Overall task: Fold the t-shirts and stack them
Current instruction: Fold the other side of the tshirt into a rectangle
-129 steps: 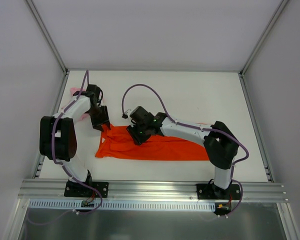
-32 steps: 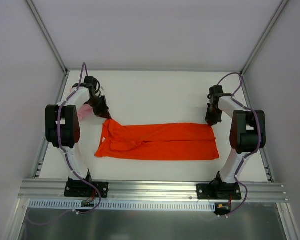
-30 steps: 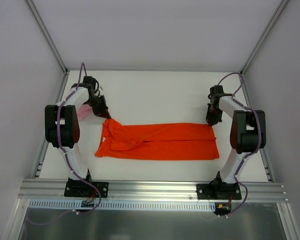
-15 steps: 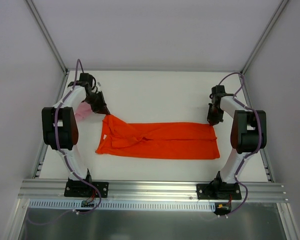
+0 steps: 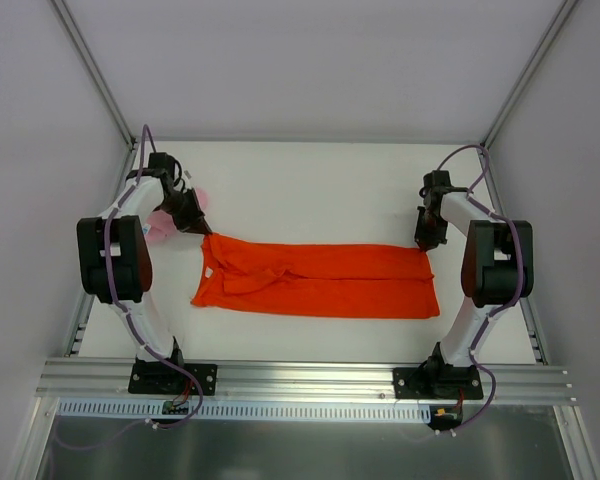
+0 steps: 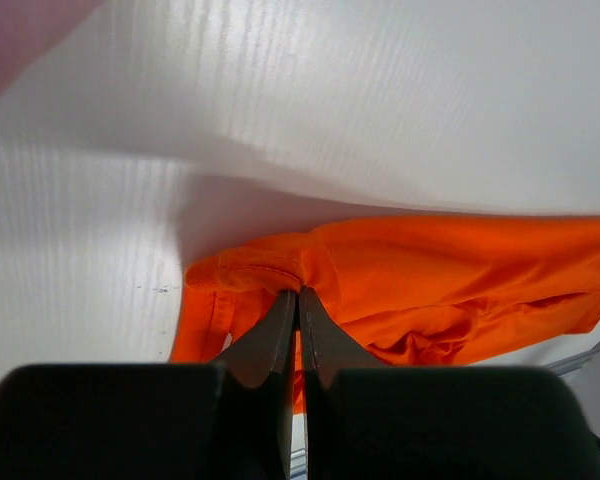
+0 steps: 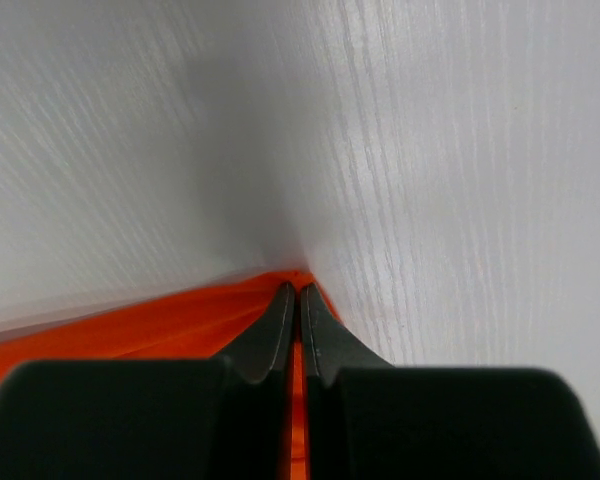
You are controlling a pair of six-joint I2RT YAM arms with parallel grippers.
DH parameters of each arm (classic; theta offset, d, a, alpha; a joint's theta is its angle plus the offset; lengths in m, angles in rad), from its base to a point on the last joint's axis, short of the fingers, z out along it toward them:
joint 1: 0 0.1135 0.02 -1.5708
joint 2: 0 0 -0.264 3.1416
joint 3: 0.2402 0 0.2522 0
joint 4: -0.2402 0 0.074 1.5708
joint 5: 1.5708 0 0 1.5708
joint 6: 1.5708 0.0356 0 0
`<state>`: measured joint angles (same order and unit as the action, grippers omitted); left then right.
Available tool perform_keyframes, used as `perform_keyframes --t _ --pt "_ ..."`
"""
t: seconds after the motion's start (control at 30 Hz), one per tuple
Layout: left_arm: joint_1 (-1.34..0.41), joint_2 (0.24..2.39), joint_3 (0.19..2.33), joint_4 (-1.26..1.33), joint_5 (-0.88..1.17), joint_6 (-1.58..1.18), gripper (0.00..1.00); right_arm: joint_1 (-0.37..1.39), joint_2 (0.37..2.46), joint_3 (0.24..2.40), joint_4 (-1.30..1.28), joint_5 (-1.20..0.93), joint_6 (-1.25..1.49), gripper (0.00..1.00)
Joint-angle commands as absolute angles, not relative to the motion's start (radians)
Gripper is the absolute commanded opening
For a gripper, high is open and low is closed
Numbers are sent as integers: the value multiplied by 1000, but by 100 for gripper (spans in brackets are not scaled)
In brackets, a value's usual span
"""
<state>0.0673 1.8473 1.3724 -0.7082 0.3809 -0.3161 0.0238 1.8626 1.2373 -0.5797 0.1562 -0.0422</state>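
Note:
The orange-red t-shirt (image 5: 320,280) lies stretched into a long flat band across the middle of the white table (image 5: 310,190). At its upper left corner my left gripper (image 5: 202,230) is shut on the collar edge of the orange-red t-shirt (image 6: 400,280), the cloth bunched at the closed tips (image 6: 298,292). My right gripper (image 5: 423,243) is shut on the upper right corner of that shirt (image 7: 180,320), which shows as a pinched orange point at the tips (image 7: 298,287). The pale pink t-shirt (image 5: 160,226) is a small lump behind the left arm, mostly hidden.
The grey side rails (image 5: 500,220) bound the table left and right. The metal frame bar (image 5: 310,378) with both arm bases runs along the near edge. The pink cloth (image 6: 20,30) fills the top left corner of the left wrist view.
Over the last second the left gripper has pulled the shirt's left corner further left and back, stretching the cloth flatter. Earlier the right arm moved from mid-shirt to the right corner.

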Motion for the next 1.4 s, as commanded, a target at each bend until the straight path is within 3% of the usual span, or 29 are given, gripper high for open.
perform_keyframes --t 0.0,0.67,0.7,0.73,0.8,0.93,1.0,1.07,1.2,1.23,1.37 --pt "87 1812 1358 -689 358 -287 0 14 1835 1236 -569 181 -57 1" --pt "110 1974 1451 -690 399 -262 0 11 1845 1247 -575 195 -58 2" --pt "112 1979 1453 -689 406 -261 4 11 1845 1246 -572 195 -63 5" --pt "110 1979 1457 -687 417 -259 13 11 1839 1244 -571 189 -64 19" --pt "110 1970 1460 -683 426 -255 34 11 1833 1239 -561 178 -72 31" --pt "110 1933 1468 -678 443 -252 54 15 1798 1230 -545 146 -87 55" --pt "110 1896 1485 -680 459 -256 61 24 1769 1224 -537 147 -90 61" --pt "110 1865 1505 -684 463 -261 64 35 1718 1230 -535 144 -98 69" --pt "109 1789 1597 -756 462 -264 65 64 1631 1285 -592 166 -110 72" --pt "109 1775 1624 -776 457 -265 65 75 1612 1307 -604 182 -117 78" --pt "98 1683 1585 -876 485 -265 57 226 1516 1357 -670 166 -155 80"
